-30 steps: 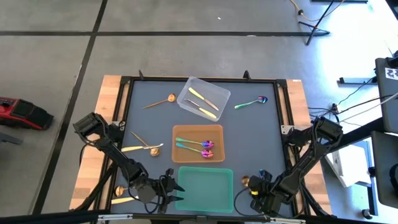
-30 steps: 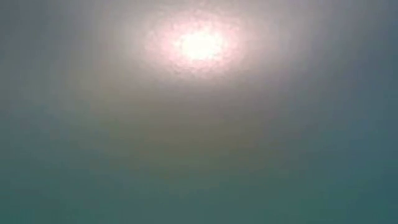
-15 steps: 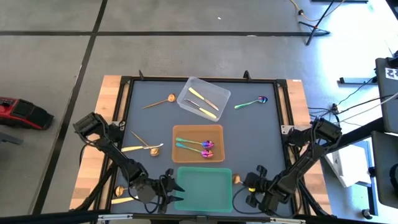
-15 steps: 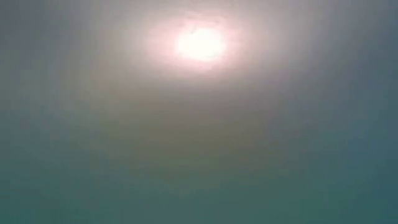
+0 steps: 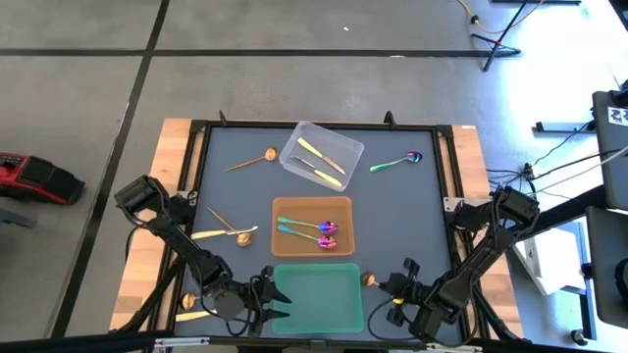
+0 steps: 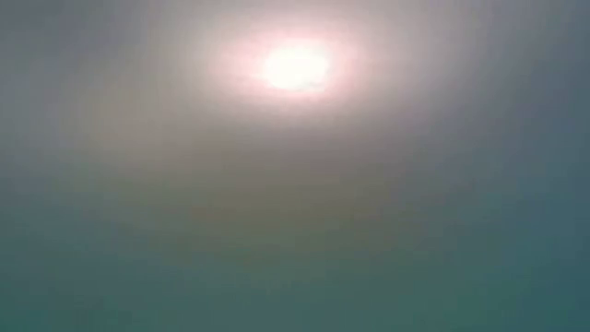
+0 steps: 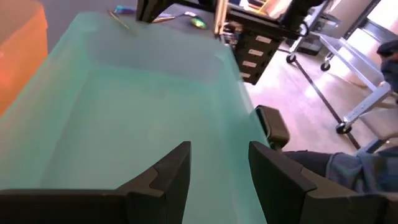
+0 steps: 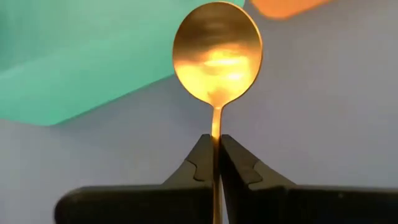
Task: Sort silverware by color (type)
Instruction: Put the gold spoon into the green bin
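The right gripper [image 8: 216, 163] has its fingers clamped on the thin handle of a copper-gold spoon [image 8: 217, 53], whose round, glossy bowl hangs just beside the green bin [image 5: 318, 297], over the dark surface [image 5: 407, 216]. The left gripper [image 7: 219, 165], fingers apart and empty, sits at the green bin's near left edge. Farther on, the orange bin [image 5: 312, 209] holds two rainbow spoons [image 5: 316, 226]. Beyond it, the clear bin [image 5: 325, 137] holds pale knives [image 5: 310, 148]. Loose utensils lie left of the bins, and one rainbow spoon [image 5: 397, 161] lies at the far right.
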Tool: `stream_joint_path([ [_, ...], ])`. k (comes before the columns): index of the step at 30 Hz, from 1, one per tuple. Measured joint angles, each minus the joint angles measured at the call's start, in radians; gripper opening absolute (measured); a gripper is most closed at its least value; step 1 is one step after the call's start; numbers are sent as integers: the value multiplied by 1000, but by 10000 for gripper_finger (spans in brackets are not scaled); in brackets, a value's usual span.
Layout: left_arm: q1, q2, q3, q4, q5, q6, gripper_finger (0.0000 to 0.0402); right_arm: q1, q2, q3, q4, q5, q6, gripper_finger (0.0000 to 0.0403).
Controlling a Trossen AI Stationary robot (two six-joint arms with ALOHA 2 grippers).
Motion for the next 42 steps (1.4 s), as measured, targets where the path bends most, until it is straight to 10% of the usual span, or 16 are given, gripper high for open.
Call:
stream_joint_path([
  [11,-74,-122,1,-46,12,121,157,-22,-1,267,-315,106,-151,1],
  [21,-45,-192,1,-88,-106,224,157,-158,-2,302,-57,198,-588,1],
  [34,18,-255,1,-100,-97,275,156,-317,39,303,510,-38,-1133,1],
  [42,-68,-304,1,-169,-186,277,152,-364,149,302,572,-257,-1130,1],
])
